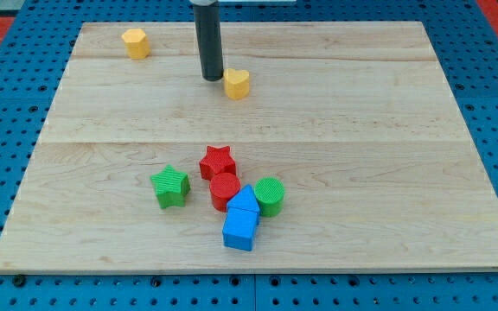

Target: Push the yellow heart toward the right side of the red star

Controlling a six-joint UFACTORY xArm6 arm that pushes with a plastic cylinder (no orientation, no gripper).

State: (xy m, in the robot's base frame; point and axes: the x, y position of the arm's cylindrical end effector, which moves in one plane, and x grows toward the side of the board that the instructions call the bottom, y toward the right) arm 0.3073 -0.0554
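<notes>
The yellow heart [237,84] lies on the wooden board near the view's top, a little left of centre. My tip [213,79] stands just to the heart's left, close beside it; I cannot tell whether they touch. The red star [217,162] lies well below, near the board's middle, at the top of a cluster of blocks.
A red cylinder [225,191] touches the red star from below. A green star [170,187] sits to its left, a green cylinder [269,196] to its right. Two blue blocks [242,220] lie under the cluster. A yellow hexagon [135,42] sits at top left. The wooden board [387,130] rests on blue pegboard.
</notes>
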